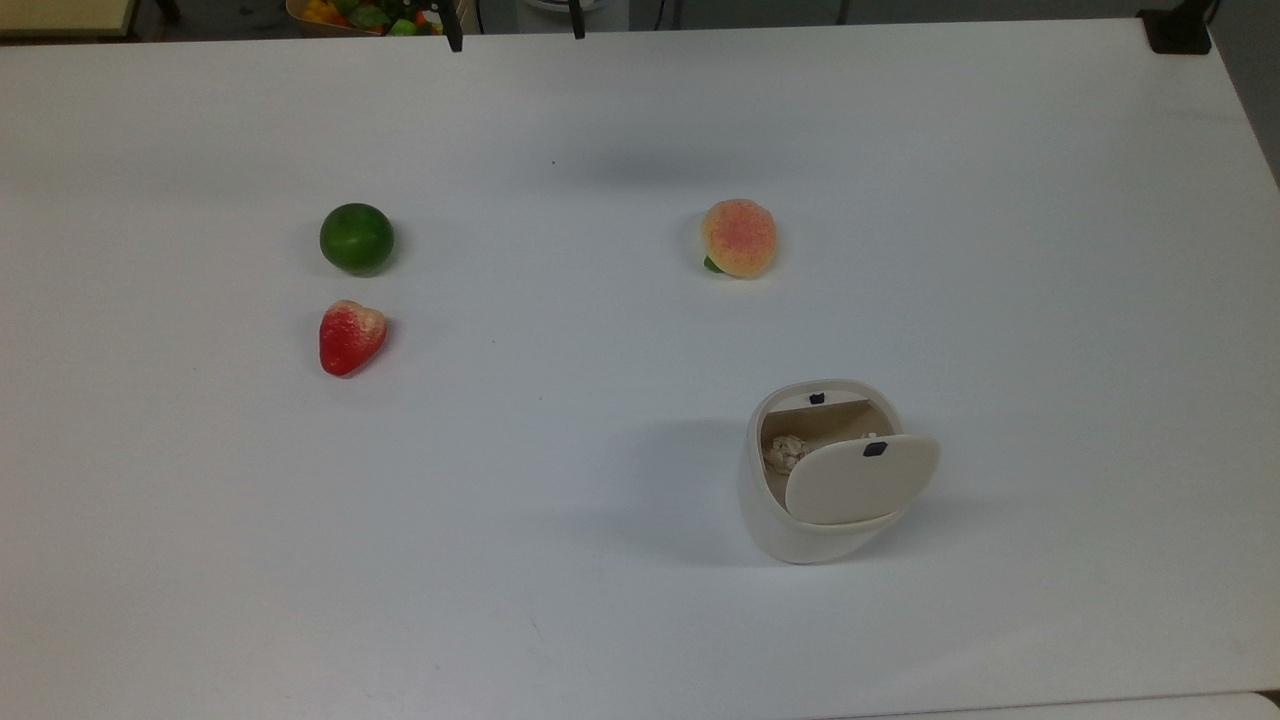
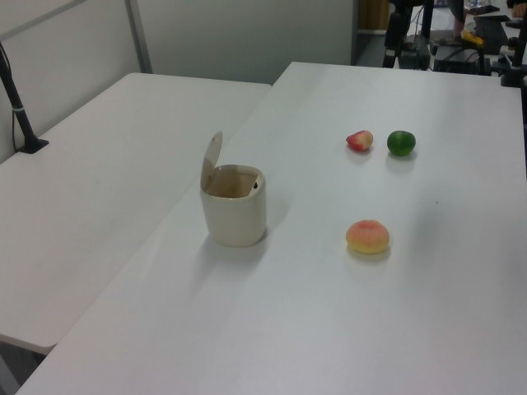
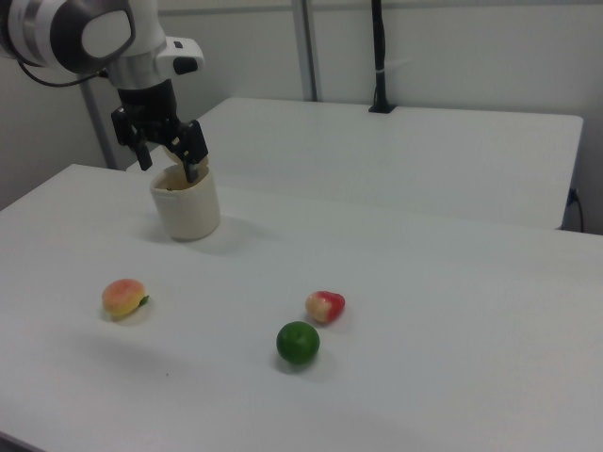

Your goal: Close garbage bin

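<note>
From the top view, we look down on a white table. The garbage bin stands toward the lower right, cream-white with rounded corners. Its hinged lid is tipped up and open, and a crumpled scrap lies in the tan interior. A green lime sits at the top view's left with a strawberry near it, just below in the picture. A peach lies well apart from the bin, higher in the frame. At the top edge we see the two dark fingertips of the gripper, spread wide with nothing between them.

From the left view, the garbage bin stands alone on the table, and its lid rises nearly upright on the left view's left side of the rim. The peach, strawberry and lime lie off to the left view's right.

From the right view, the robot arm hangs with its gripper spread; in this picture it overlaps the garbage bin, though we judge it is nearer the camera and not touching.

To close the bin well, we judge the arm should travel over the fruit, come to the outer face of the upright lid, and push it gently over toward the opening, pressing downward rather than sideways so the light bin does not slide or tip.
</note>
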`<state>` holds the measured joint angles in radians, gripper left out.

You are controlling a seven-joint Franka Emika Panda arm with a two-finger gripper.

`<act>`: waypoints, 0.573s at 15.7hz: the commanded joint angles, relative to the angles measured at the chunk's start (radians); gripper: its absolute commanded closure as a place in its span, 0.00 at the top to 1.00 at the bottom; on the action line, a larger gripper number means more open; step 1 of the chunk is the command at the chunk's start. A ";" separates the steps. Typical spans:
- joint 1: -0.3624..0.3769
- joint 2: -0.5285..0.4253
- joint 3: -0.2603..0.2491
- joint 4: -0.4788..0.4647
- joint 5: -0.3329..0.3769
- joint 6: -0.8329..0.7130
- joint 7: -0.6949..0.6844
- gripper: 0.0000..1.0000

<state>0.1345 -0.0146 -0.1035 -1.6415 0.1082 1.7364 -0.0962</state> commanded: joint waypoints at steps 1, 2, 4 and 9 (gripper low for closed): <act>0.005 -0.004 -0.004 0.011 -0.016 -0.023 -0.014 0.63; 0.004 -0.001 -0.004 0.012 -0.013 -0.021 -0.014 0.48; 0.008 0.005 -0.002 0.014 -0.005 -0.020 -0.014 0.25; 0.011 0.027 0.001 0.028 0.010 -0.015 -0.013 0.00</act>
<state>0.1365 -0.0094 -0.1017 -1.6378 0.1084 1.7363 -0.0964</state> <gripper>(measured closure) 0.930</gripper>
